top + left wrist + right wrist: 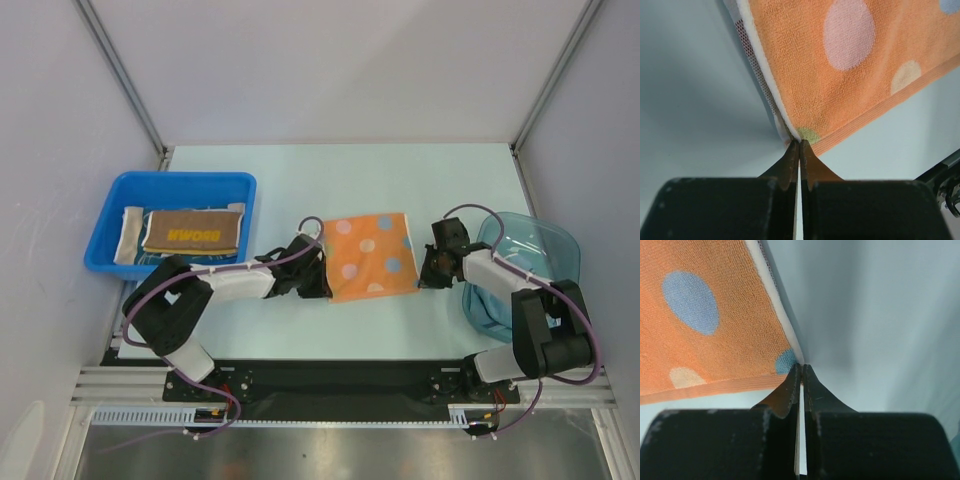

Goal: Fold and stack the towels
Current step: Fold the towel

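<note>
An orange towel with pale dots lies spread flat in the middle of the table. My left gripper is shut on its near left corner; in the left wrist view the fingertips pinch the corner of the orange towel, whose white underside shows along the edge. My right gripper is shut on the near right corner, the tips closed on the orange towel right at a blue dot. A folded brown towel and a pale towel lie in the blue basket.
The blue basket stands at the left of the table. A clear blue-green plastic bin stands at the right, close behind my right arm. White walls enclose the table on three sides.
</note>
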Controlling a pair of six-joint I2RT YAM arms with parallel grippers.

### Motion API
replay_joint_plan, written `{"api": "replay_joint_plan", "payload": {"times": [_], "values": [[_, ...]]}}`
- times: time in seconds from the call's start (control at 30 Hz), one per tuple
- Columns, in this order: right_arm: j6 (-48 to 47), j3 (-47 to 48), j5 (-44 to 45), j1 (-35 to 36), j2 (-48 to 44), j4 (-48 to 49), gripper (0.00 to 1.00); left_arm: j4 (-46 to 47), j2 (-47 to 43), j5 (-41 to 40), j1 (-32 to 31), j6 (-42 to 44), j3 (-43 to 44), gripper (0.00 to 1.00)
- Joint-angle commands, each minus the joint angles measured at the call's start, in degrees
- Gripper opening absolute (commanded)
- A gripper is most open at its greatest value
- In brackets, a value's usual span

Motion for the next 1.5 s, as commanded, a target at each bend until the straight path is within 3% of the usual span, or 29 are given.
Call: {"api": "replay_joint_plan", "payload": {"times": [0.0, 0.1, 0.13, 0.17, 0.2, 0.23, 0.3, 0.5, 0.63, 0.77, 0.97, 1.13, 1.23, 1.47], "values": [[-0.3, -1.9, 1.6, -0.4, -0.5, 0.4, 0.0, -1.9, 1.5, -3.5, -0.2, 1.2, 1.5, 0.0], [-0.2, -2.3, 1.8, -0.4, 0.1, 1.3, 0.03, -3.9, 1.8, -3.9, -0.2, 1.6, 2.8, 0.02], [0.0, -2.4, 1.7, -0.4, -0.1, 1.6, 0.14, -4.5, 1.8, -4.1, -0.2, 1.8, 3.1, 0.07], [0.2, -2.2, 1.7, -0.4, -0.8, 1.3, 0.2, -6.0, 1.6, -4.2, -0.2, 2.0, 3.6, 0.21], [0.1, -1.9, 1.6, -0.4, -1.1, 1.0, 0.28, -7.0, 1.2, -4.3, -0.2, 2.1, 4.7, 0.3], [0.1, -0.6, 1.5, -0.4, -1.7, -0.2, 0.29, -9.4, 0.0, -4.7, -0.2, 2.7, 5.4, 0.36], [0.2, 1.2, 2.1, -0.4, -3.6, -2.1, 0.35, -11.9, -1.3, -5.7, 0.0, 4.1, 8.7, 0.4], [0.8, 9.5, 1.4, -0.4, -4.5, -6.0, 0.43, -16.1, -1.2, -8.4, 5.7, 10.4, 19.1, 0.43], [0.5, 12.2, -2.0, 0.1, -0.2, -2.5, 0.37, -13.4, 5.1, -7.3, 9.3, 16.2, 24.9, 0.42], [-0.8, 12.8, -5.2, 1.6, 5.7, 1.6, 0.31, -10.5, 12.8, -0.1, 11.4, 19.2, 32.0, 0.4], [-0.7, 7.5, -4.5, 1.8, 10.3, 6.8, 0.28, -8.2, 22.4, 2.7, 13.2, 21.5, 38.4, 0.37], [2.5, 0.4, -2.8, 2.6, 7.5, 11.1, 0.28, -12.1, 28.8, -1.2, 16.3, 22.3, 45.9, 0.37], [5.2, -3.2, -2.7, 3.6, 5.6, 13.6, 0.29, -13.4, 32.2, 0.6, 17.7, 22.4, 50.2, 0.37], [4.5, 0.0, -3.0, 3.3, 3.5, 12.1, 0.35, -15.4, 33.9, 4.0, 18.1, 26.6, 54.1, 0.39]]}}
